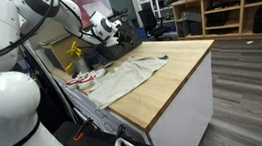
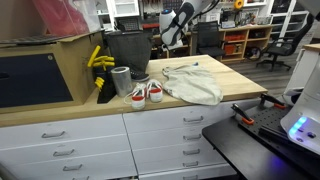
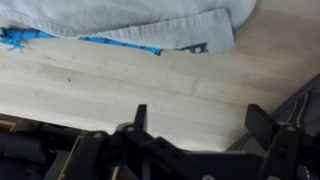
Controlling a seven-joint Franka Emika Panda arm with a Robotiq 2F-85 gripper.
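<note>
Tool (image 3: 198, 114) spread wide, grey cloth (image 3: 130, 20) lying crosswise before it.

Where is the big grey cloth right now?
In an exterior view the cloth lies spread on the wooden counter, right beside the red-and-white shoes.

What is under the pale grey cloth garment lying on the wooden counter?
The pale grey cloth garment lies spread on the light wooden countertop, which shows bare around it. Anything else beneath is hidden by the fabric.
</note>
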